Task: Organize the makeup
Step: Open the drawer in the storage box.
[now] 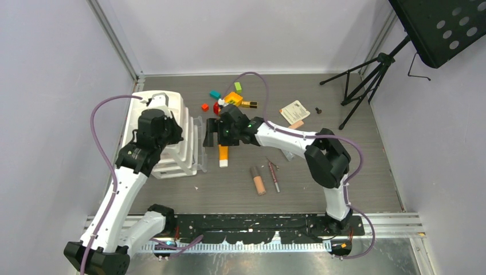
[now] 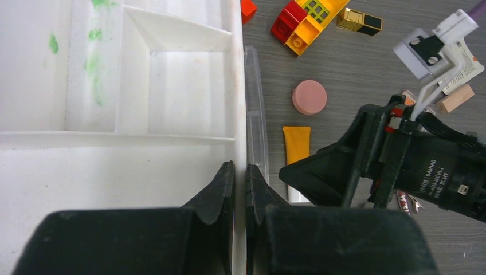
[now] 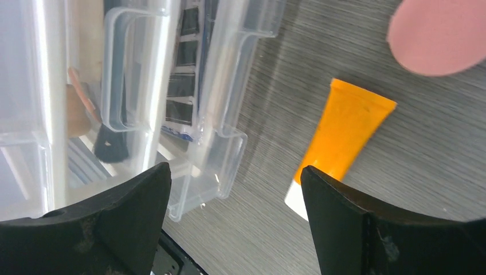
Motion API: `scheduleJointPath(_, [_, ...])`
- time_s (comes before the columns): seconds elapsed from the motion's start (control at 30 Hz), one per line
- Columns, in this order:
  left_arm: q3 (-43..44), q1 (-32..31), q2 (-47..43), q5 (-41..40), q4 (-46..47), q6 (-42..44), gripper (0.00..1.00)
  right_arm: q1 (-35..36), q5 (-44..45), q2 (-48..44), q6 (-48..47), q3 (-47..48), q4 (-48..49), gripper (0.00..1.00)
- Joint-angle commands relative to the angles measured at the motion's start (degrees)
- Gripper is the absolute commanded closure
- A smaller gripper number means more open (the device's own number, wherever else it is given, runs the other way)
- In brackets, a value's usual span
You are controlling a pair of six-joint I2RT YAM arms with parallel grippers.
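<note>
Orange tube (image 3: 347, 134) lying on the surface (image 3: 435, 132) beside a clear drawer (image 3: 220, 154), right gripper (image 3: 235, 183) jaws spread above them; left gripper (image 2: 239, 172) jaws pinching the white organizer (image 2: 238, 86) wall.

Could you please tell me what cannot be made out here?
- Top view: orange tube's upper end, under the right hand.
- Right wrist view: clear drawers' contents, blurred behind plastic; pink compact, cut by the frame edge.
- Left wrist view: tube's cap, partly behind the right hand.
</note>
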Motion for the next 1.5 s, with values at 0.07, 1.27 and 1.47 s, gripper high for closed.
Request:
scheduleJointPath(0.07, [2.22,0.04,0.35,1.54,4.87,-0.08,1.0,1.56,1.85,5.34,0.05,8.7,-2.05,0.13])
scheduleJointPath(1.27, [1.01,0.04,0.39,1.09,5.19,-0.38,1.0,4.31,41.64,4.18,-4.26,15.23,-26.08,0.22])
scheduleJointPath(1.47, [0.78,0.04,1.02,1.43,4.96,-0.55,1.0,4.34,43.03,3.05,-4.43,14.89,-26.87,0.26])
